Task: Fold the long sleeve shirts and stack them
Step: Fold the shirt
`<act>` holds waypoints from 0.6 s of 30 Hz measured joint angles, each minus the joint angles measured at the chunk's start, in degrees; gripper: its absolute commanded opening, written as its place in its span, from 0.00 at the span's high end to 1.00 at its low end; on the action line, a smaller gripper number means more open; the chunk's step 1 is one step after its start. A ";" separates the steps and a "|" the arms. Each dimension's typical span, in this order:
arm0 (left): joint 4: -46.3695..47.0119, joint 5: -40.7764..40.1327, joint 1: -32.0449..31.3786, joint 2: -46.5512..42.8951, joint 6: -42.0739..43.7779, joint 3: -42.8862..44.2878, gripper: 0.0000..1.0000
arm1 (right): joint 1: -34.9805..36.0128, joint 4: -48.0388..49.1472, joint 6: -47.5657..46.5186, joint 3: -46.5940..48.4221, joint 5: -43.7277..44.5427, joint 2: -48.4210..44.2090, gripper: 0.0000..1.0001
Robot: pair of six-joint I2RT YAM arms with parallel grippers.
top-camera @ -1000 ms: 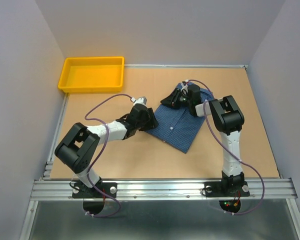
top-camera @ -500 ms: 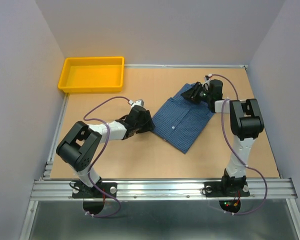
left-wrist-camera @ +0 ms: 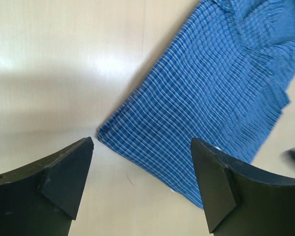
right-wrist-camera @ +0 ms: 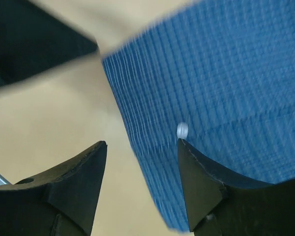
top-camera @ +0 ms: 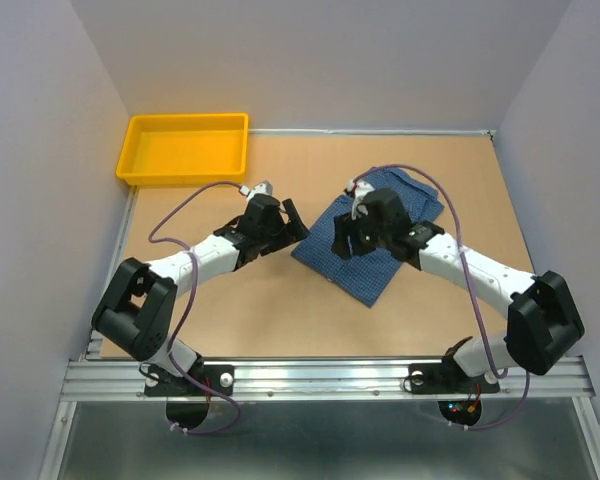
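- Top view: the shirt [top-camera: 372, 262] lies on the table [top-camera: 280, 310] right of centre, laid slantwise as a compact oblong. No sleeve trails out, so the fold looks mostly made. The far end is rumpled and may want tidying.
- Only this one shirt shows. There is no pile, so I judge the stacking not yet begun.
- The yellow bin [top-camera: 185, 180] sits at the far left corner, well apart from the shirt, with nothing visible inside.
- The left gripper [top-camera: 292, 222] hangs just beside the shirt's left edge. The right gripper [top-camera: 348, 240] is over the shirt's middle.
- Left wrist view: the left gripper [left-wrist-camera: 141, 147] is spread wide with nothing between its fingers. A neat corner of the shirt [left-wrist-camera: 201, 98] lies just ahead on bare table [left-wrist-camera: 49, 64]. The far part of the cloth is bunched.
- Right wrist view — blurred: the right gripper [right-wrist-camera: 140, 145] stands spread, pinching nothing, over the edge of the shirt [right-wrist-camera: 221, 83]. A pale button [right-wrist-camera: 182, 130] shows near one finger.
- A dark shape at the upper left is too smeared to name.
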 measured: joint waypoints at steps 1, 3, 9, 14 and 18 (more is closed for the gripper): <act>-0.15 0.63 0.00 -1.25 -0.85 -0.81 0.04 | 2.19 -1.57 -0.17 -0.46 1.09 -0.39 0.35; -0.59 1.46 0.00 -4.04 -2.43 -2.80 0.04 | 8.85 -8.26 -0.42 -2.67 6.97 -1.25 0.35; -3.17 2.34 0.00 -11.47 -5.51 -9.09 0.03 | 21.94 -21.31 2.12 -4.96 21.53 -0.07 0.34; -4.46 2.29 -0.02 -16.15 -6.86 -12.52 0.04 | 25.05 -25.86 5.01 -3.41 29.55 8.31 0.35; -4.57 2.25 0.00 -17.51 -7.48 -13.55 0.04 | 25.44 -27.91 5.88 -2.75 33.40 11.76 0.46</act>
